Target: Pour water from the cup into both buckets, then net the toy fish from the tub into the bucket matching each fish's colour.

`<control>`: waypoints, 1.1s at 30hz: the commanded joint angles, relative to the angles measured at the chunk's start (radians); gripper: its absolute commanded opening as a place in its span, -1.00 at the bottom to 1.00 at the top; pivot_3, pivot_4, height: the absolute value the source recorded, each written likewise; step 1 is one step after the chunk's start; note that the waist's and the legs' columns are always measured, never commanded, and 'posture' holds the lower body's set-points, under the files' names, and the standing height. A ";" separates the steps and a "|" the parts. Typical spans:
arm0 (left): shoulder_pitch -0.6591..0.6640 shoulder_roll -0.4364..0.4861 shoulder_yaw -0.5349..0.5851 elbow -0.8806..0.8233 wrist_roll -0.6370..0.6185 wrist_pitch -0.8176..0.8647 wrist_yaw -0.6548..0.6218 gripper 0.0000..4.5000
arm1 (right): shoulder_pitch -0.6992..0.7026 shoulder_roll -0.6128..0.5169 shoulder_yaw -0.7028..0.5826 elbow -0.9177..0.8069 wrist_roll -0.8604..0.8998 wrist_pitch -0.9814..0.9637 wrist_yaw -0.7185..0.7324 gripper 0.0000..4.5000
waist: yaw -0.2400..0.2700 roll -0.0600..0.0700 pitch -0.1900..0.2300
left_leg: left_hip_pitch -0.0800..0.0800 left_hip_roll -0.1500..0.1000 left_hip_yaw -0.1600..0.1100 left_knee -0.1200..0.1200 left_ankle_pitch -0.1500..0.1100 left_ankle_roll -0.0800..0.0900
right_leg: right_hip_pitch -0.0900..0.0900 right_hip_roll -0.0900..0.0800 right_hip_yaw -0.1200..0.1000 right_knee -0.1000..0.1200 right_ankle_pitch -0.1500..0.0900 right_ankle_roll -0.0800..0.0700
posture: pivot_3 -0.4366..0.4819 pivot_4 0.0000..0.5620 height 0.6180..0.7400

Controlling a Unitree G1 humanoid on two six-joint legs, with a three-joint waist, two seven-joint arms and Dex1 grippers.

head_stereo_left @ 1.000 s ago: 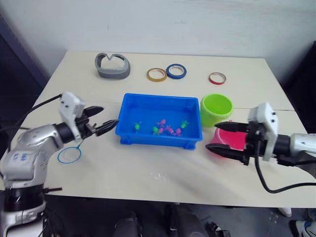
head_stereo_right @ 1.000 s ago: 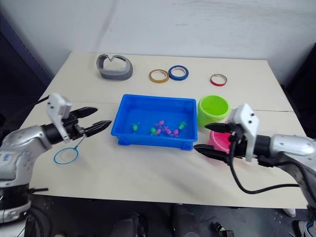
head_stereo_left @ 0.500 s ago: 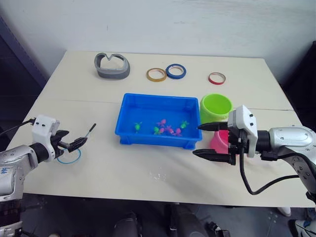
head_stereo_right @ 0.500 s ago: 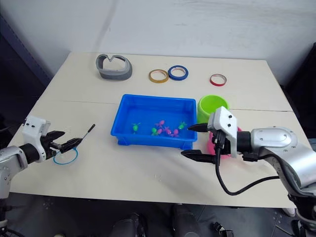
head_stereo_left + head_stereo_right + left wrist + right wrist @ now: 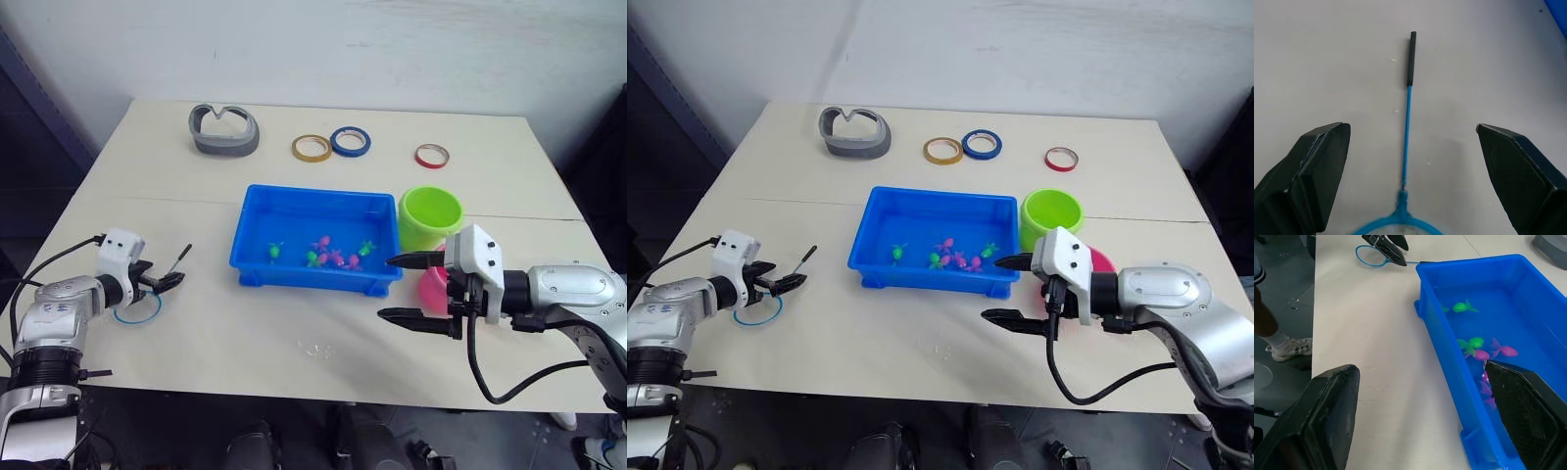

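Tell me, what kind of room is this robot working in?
Probably a lab or test room, not a home. A plain table stands against a bare white wall, laid out with props: tape rings, a blue tub of toy fish, and a net.

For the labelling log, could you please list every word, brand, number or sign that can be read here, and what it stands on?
None: no readable text in any view.
The tub, green bucket, pink bucket, net and the tape rings bear no print.
The grey holder and the table are also unmarked.
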 commanded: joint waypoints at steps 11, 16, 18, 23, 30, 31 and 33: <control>-0.048 -0.039 -0.052 0.151 0.076 -0.058 -0.004 1.00 | 0.010 0.008 -0.054 -0.050 0.004 -0.012 -0.050 0.91 | 0.010 0.000 -0.001 | 0.002 0.000 0.001 0.002 0.000 0.000 | 0.000 0.000 0.001 0.004 0.000 0.000 | -0.05 -0.47 0.96; -0.055 -0.036 -0.048 0.174 0.083 -0.073 0.000 0.45 | 0.011 0.014 -0.057 -0.051 0.006 -0.010 -0.064 1.00 | 0.011 0.000 -0.001 | 0.002 0.000 0.001 0.002 0.000 -0.001 | 0.000 0.000 0.001 0.006 0.000 0.000 | -0.05 -0.47 0.96; -0.057 -0.036 -0.048 0.176 0.086 -0.075 -0.004 0.05 | 0.010 0.016 -0.056 -0.051 0.003 -0.011 -0.065 1.00 | 0.013 -0.001 -0.001 | 0.002 0.000 0.001 0.002 0.000 -0.001 | 0.000 0.000 0.001 0.005 0.000 0.000 | -0.05 -0.47 0.96; -0.055 -0.035 -0.045 0.177 0.092 -0.076 -0.010 -0.95 | 0.009 0.018 -0.057 -0.050 -0.003 -0.012 -0.068 1.00 | 0.017 -0.001 -0.001 | 0.002 0.000 0.001 0.002 0.000 0.000 | 0.000 0.000 0.001 0.005 0.000 0.000 | -0.05 -0.47 0.96; -0.044 -0.030 -0.038 0.185 0.098 -0.083 -0.013 -0.98 | 0.012 0.017 -0.053 -0.050 -0.007 -0.014 -0.069 1.00 | 0.017 -0.001 -0.001 | 0.002 0.000 0.001 0.002 0.000 0.000 | 0.000 0.000 0.001 0.005 0.000 0.000 | -0.05 -0.47 0.96; -0.042 -0.030 -0.038 0.185 0.099 -0.084 -0.014 -0.98 | 0.013 0.018 -0.053 -0.049 -0.008 -0.014 -0.069 1.00 | 0.017 -0.001 -0.001 | 0.002 0.000 0.001 0.002 0.000 0.000 | 0.000 0.000 0.001 0.005 0.000 0.000 | -0.05 -0.47 0.96; -0.039 -0.030 -0.036 0.184 0.100 -0.086 -0.013 -0.98 | 0.012 0.018 -0.051 -0.047 -0.010 -0.015 -0.069 1.00 | 0.016 -0.001 -0.001 | 0.002 0.000 0.001 0.002 0.000 0.000 | 0.000 0.000 0.001 0.005 0.000 0.000 | -0.05 -0.47 0.96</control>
